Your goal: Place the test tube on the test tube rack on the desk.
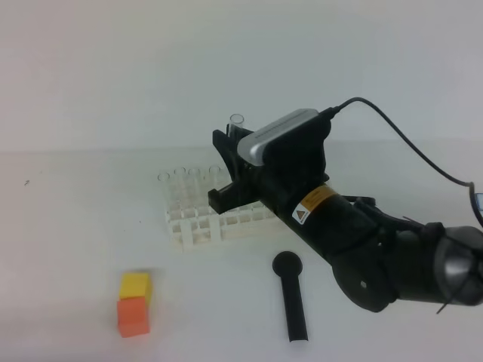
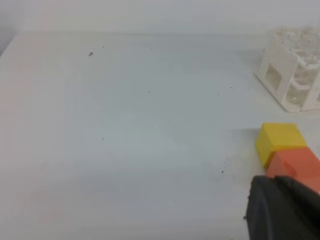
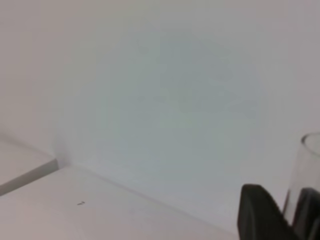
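Right claw [image 1: 226, 170] gripping upright test tube [image 1: 238, 122] above white test tube rack [image 1: 198, 222] with several tubes inside.

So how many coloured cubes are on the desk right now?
2: a yellow cube and an orange cube touching just in front of it, left of the black stick. Any others could be hidden behind the right arm.
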{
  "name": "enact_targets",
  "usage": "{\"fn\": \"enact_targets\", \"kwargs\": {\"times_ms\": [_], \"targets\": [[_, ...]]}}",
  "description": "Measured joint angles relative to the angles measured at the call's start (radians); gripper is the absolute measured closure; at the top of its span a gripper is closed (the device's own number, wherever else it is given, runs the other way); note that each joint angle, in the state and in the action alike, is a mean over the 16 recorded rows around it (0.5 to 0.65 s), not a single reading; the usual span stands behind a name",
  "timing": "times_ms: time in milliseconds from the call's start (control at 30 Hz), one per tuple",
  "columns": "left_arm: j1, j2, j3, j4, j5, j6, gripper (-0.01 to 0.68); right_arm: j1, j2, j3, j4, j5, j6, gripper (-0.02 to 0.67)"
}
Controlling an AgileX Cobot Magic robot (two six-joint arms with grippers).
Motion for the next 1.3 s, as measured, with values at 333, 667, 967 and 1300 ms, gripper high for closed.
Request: {"fn": "enact_targets", "kwargs": {"times_ms": [333, 667, 967, 1300], "targets": [[0.0, 0.001, -0.002, 0.0, 0.001, 0.0, 0.674, 0.0, 0.087, -0.091, -0.032, 0.033, -0.004, 0.53], [0.0, 0.001, -0.002, 0.0, 0.001, 0.0, 0.674, 0.0, 0.13, -0.127, 0.011, 0.086, -0.105, 0.53], [0.0, 0.001, -0.002, 0.0, 0.001, 0.0, 0.674, -0.005, 0.137, -0.132, 0.041, 0.097, -0.152, 0.53], [0.0, 0.001, -0.002, 0.0, 0.001, 0.0, 0.674, -0.01, 0.153, -0.134, 0.057, 0.073, -0.122, 0.53]]}}
